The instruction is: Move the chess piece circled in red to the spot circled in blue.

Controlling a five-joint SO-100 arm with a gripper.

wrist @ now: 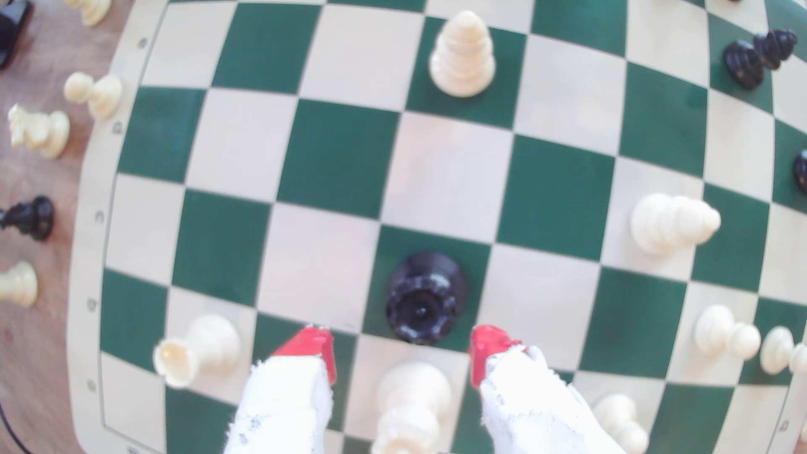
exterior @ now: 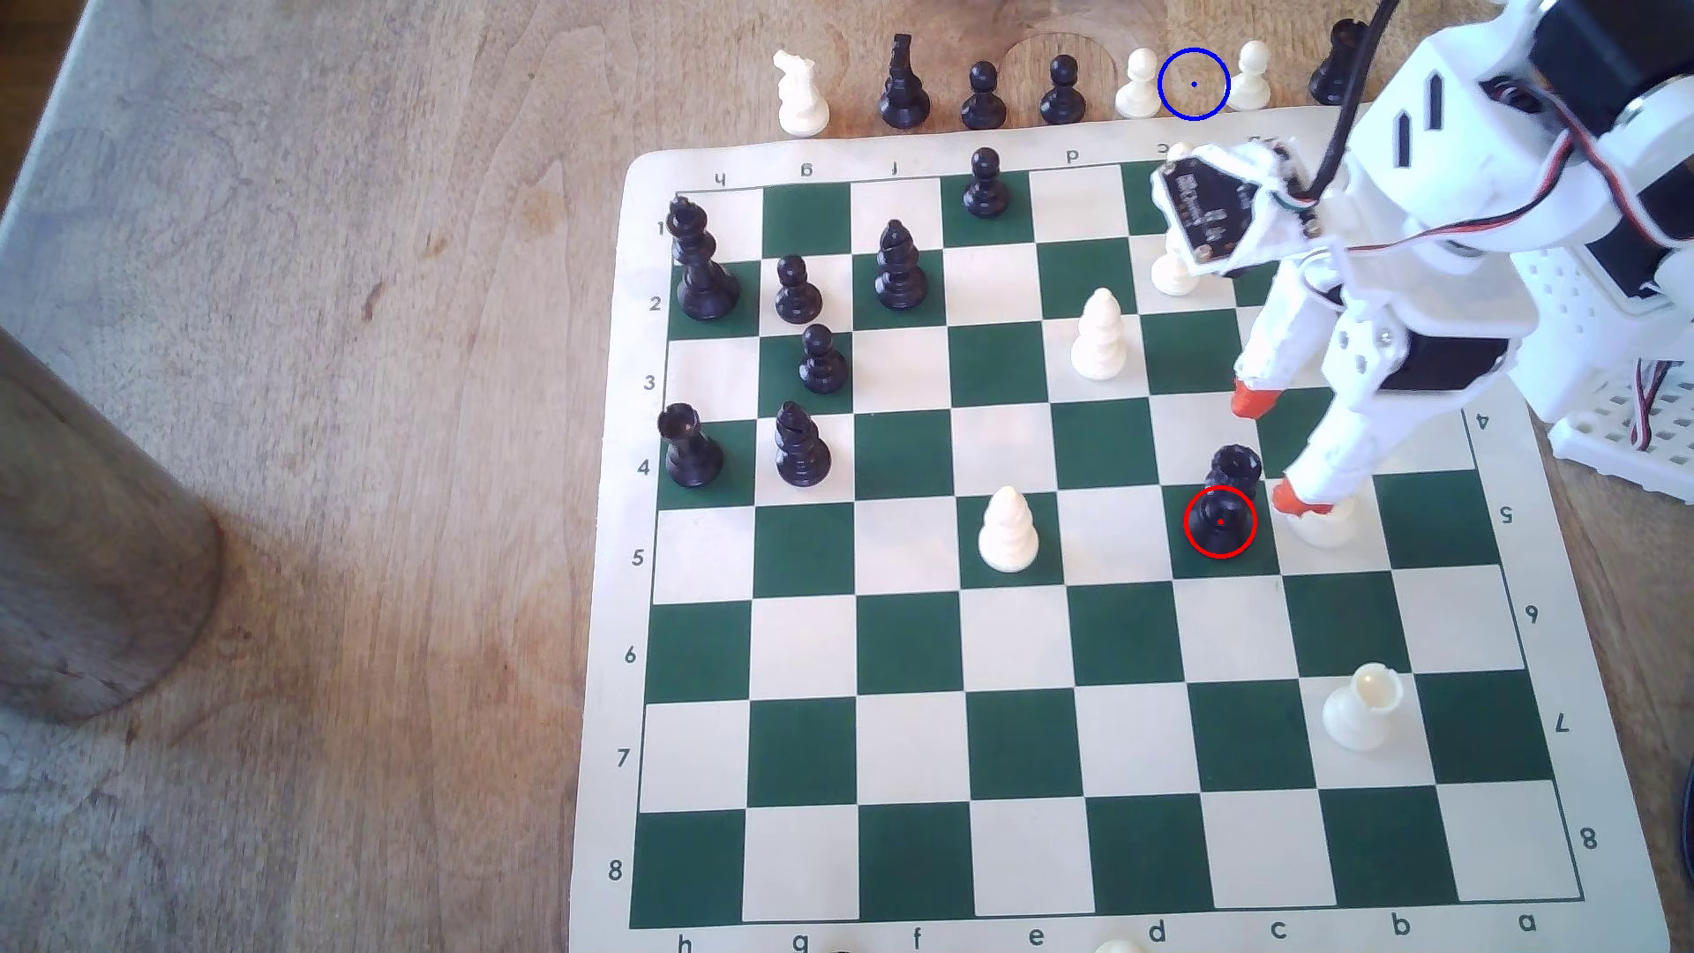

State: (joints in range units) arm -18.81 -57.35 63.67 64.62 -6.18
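Black queen (exterior: 1226, 495): it stands upright on a green square of the chessboard (exterior: 917, 641), in the row marked 5 and the file marked c, toward the exterior view's right part of the board. The red ring (exterior: 1220, 521) is drawn around its base. In the wrist view the queen (wrist: 423, 297) is seen from above, with its toothed crown and round base.

Gripper (exterior: 1270, 449): it is wide open and holds nothing. Its two orange-red fingertips (exterior: 1253, 399) are just to the exterior view's right of the queen, one farther and one nearer, and they do not touch it. In the wrist view the red tips (wrist: 312, 345) stand apart, with the queen just ahead of the gap between them.

White piece under the gripper (exterior: 1325, 522): it is on the light square just to the exterior view's right of the queen, partly hidden by the nearer fingertip.

Blue ring (exterior: 1193, 83): it lies on the bare wooden table (exterior: 367, 458), beyond the far edge of the board, between two white pawns (exterior: 1139, 84). It is well apart from the queen.

White bishops: one (exterior: 1008, 531) is in the queen's row, to the exterior view's left; another (exterior: 1100, 334) is farther away.

White rook (exterior: 1364, 706): it is nearer, on row 7.

Black pieces: several, among them the king (exterior: 698, 261), stand at the exterior view's left side of the board.
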